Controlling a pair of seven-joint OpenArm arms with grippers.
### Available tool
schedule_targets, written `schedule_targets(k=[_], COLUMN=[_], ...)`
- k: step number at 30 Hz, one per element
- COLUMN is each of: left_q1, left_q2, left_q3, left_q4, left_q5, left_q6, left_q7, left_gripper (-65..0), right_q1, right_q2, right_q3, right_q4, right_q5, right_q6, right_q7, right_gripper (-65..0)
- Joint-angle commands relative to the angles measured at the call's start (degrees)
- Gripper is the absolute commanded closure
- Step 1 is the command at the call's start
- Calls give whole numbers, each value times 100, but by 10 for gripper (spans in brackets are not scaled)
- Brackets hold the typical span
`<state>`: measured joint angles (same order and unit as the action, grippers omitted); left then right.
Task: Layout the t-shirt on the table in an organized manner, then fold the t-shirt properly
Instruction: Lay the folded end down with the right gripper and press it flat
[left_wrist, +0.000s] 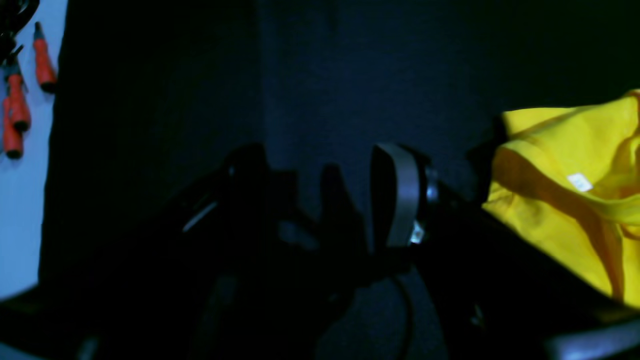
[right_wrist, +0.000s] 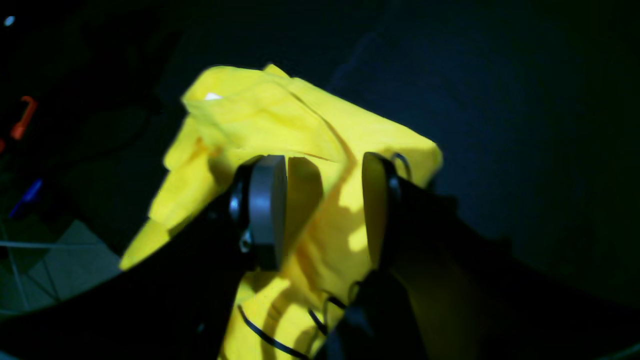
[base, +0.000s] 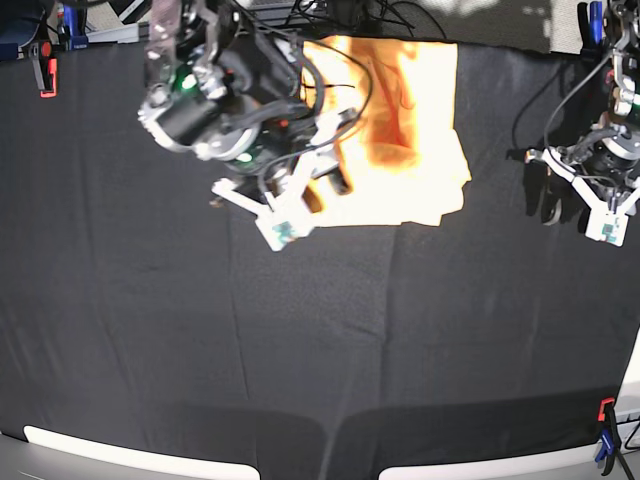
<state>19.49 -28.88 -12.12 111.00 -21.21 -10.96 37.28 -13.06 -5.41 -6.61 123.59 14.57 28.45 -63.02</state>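
Observation:
The t-shirt (base: 400, 120) lies crumpled and partly doubled over at the far middle of the table (base: 300, 330), a black cloth. My right gripper (base: 328, 188) is above the shirt's near left edge. In the right wrist view it (right_wrist: 320, 210) is open, its fingers (right_wrist: 267, 210) well above the yellow shirt (right_wrist: 280, 120). My left gripper (base: 560, 205) hovers over bare cloth to the right of the shirt. In the left wrist view it (left_wrist: 320, 200) is open and empty, with the shirt (left_wrist: 565, 210) and its white neck label off to the right.
Orange-red clamps (left_wrist: 17, 105) hang at the table's edge in the left wrist view. A red clamp (base: 45, 70) is at the far left and a red and blue clamp (base: 605, 430) at the near right corner. Cables lie behind the shirt.

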Motion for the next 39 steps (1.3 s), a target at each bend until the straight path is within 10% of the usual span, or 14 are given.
schedule_targets(k=[1, 16, 24, 39], left_q1=[-42, -42, -42, -42], left_q2=[-79, -79, -79, -81], left_q3=[-59, -59, -59, -59], left_q4=[105, 105, 105, 107], left_q5=[-35, -35, -35, -31], left_q6=[4, 4, 4, 4], left_q7=[-160, -162, -175, -177], left_gripper=[-305, -305, -305, -305], right_q1=[52, 195, 195, 50], right_q2=[-28, -48, -48, -46], right_q3=[48, 85, -103, -2771], right_q4=[103, -758, -780, -780], right_q5=[103, 876, 855, 468], right_q6=[24, 83, 83, 413], right_q7=[205, 236, 201, 87], right_gripper=[-242, -229, 0, 0])
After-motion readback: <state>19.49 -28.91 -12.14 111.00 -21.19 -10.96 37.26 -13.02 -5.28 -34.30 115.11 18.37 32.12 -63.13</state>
